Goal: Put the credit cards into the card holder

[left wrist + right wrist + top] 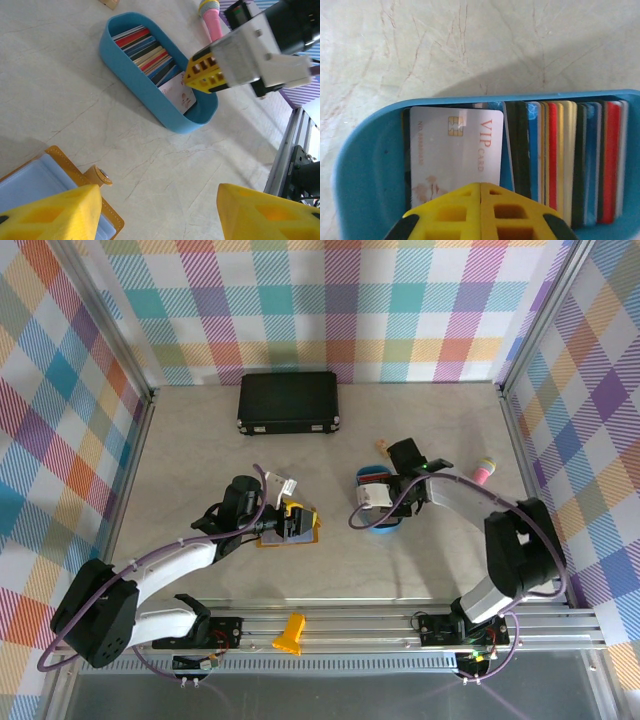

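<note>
Mid-pick, the right tool [480, 192] stood jaws-together at a white VIP card [455, 145] among the credit cards [560, 150] in the blue tray [365, 175], another opening and closing there before any lift toward the card holder [35, 175] by the spread-jawed left tool [159, 200] looking due next.

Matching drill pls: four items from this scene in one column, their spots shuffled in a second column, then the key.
Items
1. white VIP card
2. yellow wallet
3. black case
4. pink toy

Spots
A. near the back wall
B. on the table, right of the blue tray in the top view
C. lying open under the left gripper
D. lying face up in the blue tray, at one end

Pairs: 1-D, 2-C, 3-A, 4-B
</note>
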